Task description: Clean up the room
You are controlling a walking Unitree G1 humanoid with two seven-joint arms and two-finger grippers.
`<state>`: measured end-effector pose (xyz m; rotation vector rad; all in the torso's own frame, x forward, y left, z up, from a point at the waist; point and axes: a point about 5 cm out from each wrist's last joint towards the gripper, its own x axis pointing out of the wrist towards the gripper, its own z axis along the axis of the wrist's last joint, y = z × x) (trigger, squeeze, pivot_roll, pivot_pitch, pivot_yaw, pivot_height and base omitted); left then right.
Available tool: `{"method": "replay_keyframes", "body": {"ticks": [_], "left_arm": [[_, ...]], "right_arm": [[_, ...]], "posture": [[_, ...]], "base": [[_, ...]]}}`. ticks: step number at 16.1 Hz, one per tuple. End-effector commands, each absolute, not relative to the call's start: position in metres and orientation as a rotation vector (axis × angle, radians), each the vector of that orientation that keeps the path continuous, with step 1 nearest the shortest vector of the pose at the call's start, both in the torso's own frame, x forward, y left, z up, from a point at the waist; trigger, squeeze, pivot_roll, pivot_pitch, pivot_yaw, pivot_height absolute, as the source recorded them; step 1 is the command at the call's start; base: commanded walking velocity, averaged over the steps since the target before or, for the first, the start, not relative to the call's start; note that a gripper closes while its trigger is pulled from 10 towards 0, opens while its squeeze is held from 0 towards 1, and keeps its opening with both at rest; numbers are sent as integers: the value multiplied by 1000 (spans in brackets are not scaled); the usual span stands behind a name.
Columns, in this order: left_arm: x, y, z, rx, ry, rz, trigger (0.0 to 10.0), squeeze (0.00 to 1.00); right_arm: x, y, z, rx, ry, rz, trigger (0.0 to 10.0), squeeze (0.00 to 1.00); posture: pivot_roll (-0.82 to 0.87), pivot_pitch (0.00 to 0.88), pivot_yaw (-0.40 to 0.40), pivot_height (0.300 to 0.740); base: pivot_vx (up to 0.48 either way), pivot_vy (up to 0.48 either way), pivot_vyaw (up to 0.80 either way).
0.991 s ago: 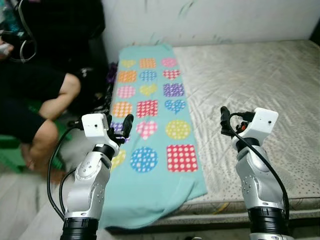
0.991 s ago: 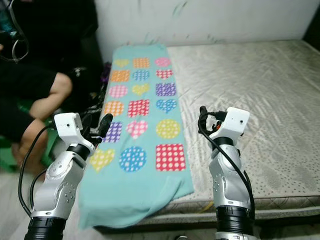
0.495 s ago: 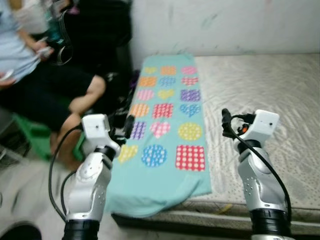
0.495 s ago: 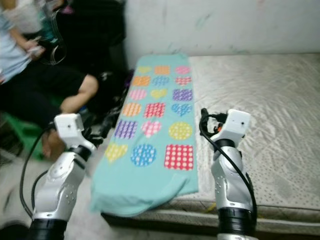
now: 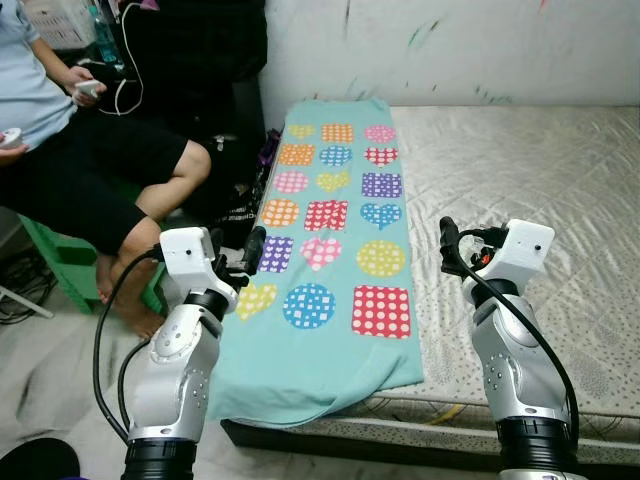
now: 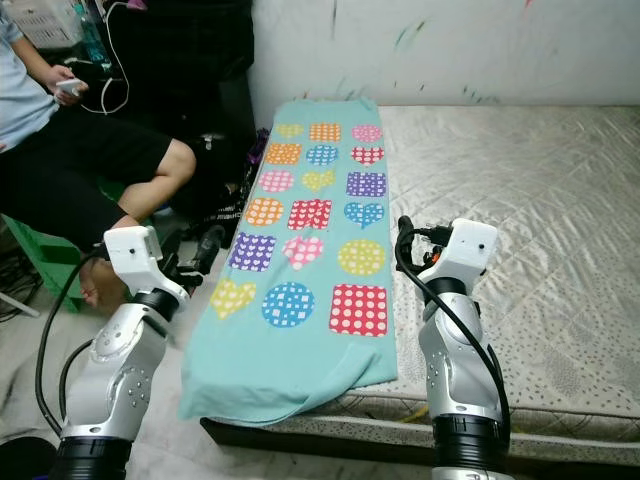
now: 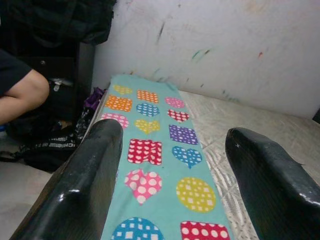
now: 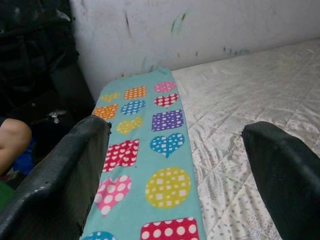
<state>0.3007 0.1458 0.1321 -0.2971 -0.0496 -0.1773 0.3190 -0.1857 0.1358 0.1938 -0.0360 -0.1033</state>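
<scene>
A teal blanket [image 5: 335,240] printed with coloured hearts, circles and squares lies along the left side of a bare grey mattress [image 5: 530,170], its near end hanging over the mattress edge. My left gripper [image 5: 252,245] is raised just off the blanket's left edge, above the floor. Its fingers [image 7: 85,185] are open and hold nothing. My right gripper [image 5: 447,240] is raised over the mattress just right of the blanket, and its fingers [image 8: 65,175] are also open and empty. Both wrist views look along the blanket [image 7: 150,150] towards the wall.
A person [image 5: 90,170] sits on a green stool [image 5: 75,270] at the left, holding a device with cables. Dark bags [image 5: 235,190] stand between the person and the bed. A marked white wall [image 5: 450,50] runs behind the mattress.
The camera has swung left and steadied, so the person and the floor on the left show more. Both arms keep the same raised pose, and the blanket has not moved.
</scene>
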Motion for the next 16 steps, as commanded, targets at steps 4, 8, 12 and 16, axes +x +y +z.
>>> {"method": "replay_keyframes", "body": {"ticks": [4,8,12,16], "left_arm": [[299,152,133,-290,-53,-166,10000,0],[298,149,134,-299,-57,-192,10000,0],[298,149,134,-308,-63,-201,10000,0],[299,148,134,-312,-59,-191,10000,0]], "right_arm": [[314,-190,133,168,-24,-97,10000,0],[313,-190,133,164,-21,-90,10000,0],[314,-189,133,164,-22,-85,10000,0],[314,-189,133,160,-21,-82,10000,0]], "posture": [[-122,0,66,740],[-125,0,66,740],[-124,0,65,740],[-125,0,65,740]], "base": [[0,0,-800],[0,0,-400],[0,0,0],[0,0,0]]}}
